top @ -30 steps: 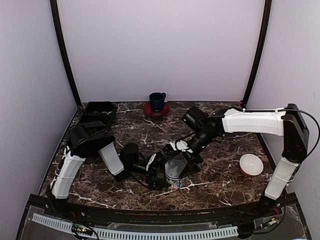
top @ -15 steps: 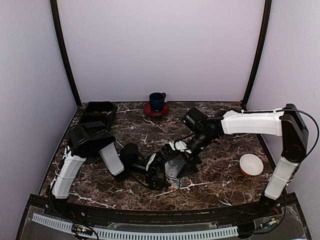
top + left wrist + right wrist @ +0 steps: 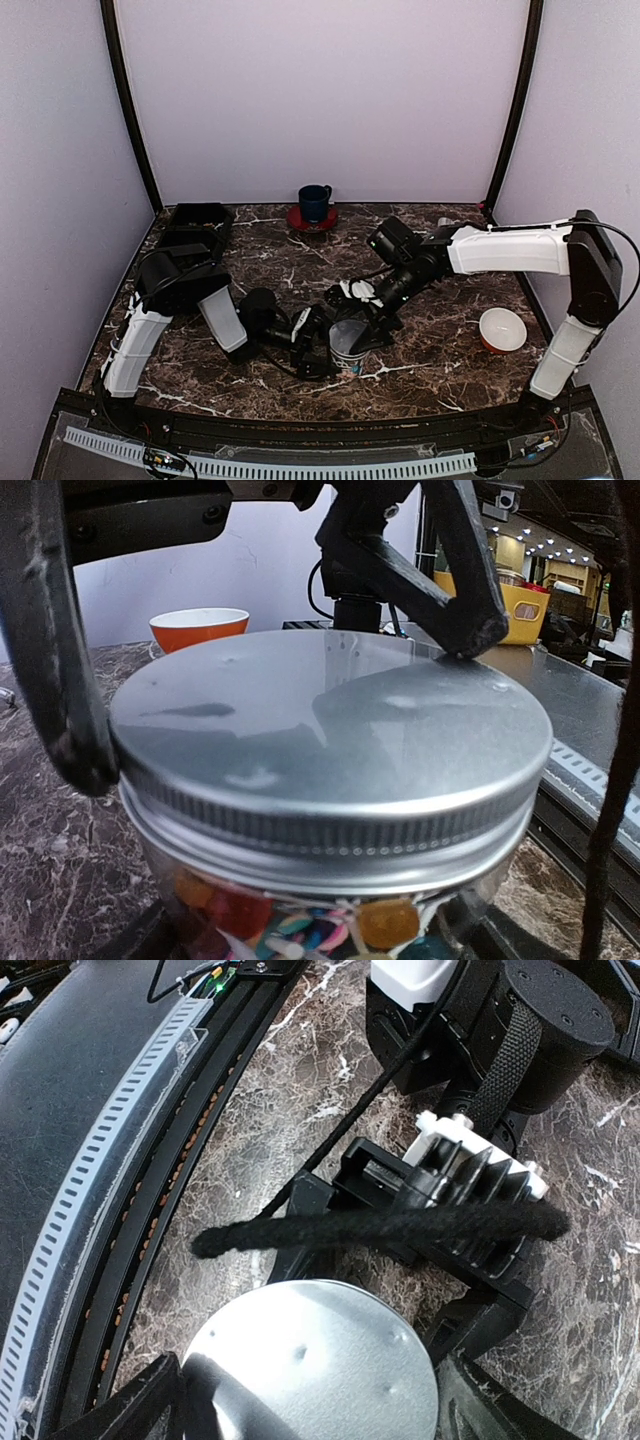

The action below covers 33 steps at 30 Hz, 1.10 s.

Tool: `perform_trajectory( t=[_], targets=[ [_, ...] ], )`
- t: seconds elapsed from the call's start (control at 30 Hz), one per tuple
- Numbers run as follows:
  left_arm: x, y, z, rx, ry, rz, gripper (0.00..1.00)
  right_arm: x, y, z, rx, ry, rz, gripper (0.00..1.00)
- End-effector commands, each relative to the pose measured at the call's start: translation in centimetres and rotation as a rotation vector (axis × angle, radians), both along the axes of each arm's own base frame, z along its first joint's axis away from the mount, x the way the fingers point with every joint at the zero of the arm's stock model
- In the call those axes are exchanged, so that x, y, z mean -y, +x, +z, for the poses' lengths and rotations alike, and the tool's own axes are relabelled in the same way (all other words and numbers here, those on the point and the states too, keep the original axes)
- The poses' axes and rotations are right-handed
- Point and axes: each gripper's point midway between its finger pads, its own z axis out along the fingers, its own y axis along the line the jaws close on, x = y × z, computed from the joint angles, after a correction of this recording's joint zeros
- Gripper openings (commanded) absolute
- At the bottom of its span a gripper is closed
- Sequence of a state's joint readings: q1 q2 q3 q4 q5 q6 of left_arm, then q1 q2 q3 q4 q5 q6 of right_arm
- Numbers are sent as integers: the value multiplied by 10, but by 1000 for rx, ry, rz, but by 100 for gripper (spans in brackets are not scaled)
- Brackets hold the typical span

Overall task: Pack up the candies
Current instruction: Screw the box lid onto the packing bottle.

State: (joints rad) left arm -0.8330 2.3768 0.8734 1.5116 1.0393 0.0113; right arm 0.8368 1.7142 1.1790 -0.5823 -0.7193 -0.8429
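A clear jar (image 3: 348,352) with a silver screw lid (image 3: 330,730) stands at the table's near centre. Through its glass wall I see the candies (image 3: 300,925), small multicoloured pieces with pale sticks among them. My left gripper (image 3: 330,345) reaches in from the left, and its black fingers (image 3: 480,1325) clasp the jar's body on both sides below the lid. My right gripper (image 3: 315,1400) hangs over the lid (image 3: 315,1370). Its fingers (image 3: 60,680) straddle the rim, close to the edge, jaws still apart.
An orange bowl with a white inside (image 3: 502,329) sits at the right. A blue mug (image 3: 314,202) on a red coaster (image 3: 312,221) stands at the back centre. A black bin (image 3: 196,222) is at the back left. A black braided cable (image 3: 380,1228) crosses just beyond the jar.
The right gripper's jaws have narrowed around the lid, and its arm has shifted slightly. The left gripper and the jar have not moved.
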Motion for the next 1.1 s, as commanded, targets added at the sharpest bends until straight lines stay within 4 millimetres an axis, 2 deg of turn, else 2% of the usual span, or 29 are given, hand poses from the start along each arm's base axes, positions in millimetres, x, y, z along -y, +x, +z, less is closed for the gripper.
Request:
perform_trajectory(
  t=[0.0, 0.17, 0.33, 0.6, 0.73, 0.97, 1.07],
  targets=[
    [-10, 8, -22, -130, 78, 71, 82, 9, -4, -11, 11, -25, -35, 89],
    [-9, 8, -23, -135, 80, 67, 82, 11, -8, -7, 14, -15, -29, 95],
    [-9, 8, -23, -136, 80, 61, 82, 12, -4, -9, 26, -33, -34, 95],
    [-9, 9, -24, -136, 83, 74, 82, 8, 0, -12, 20, -37, -50, 87],
    [-9, 21, -26, -126, 85, 153, 82, 5, 4, -7, 18, -17, -85, 81],
    [-14, 46, -21, -91, 74, 334, 82, 4, 23, -9, 55, 21, -268, 81],
    [-19, 57, -19, -77, 70, 419, 82, 5, 31, 1, 69, 65, -361, 81]
  ],
)
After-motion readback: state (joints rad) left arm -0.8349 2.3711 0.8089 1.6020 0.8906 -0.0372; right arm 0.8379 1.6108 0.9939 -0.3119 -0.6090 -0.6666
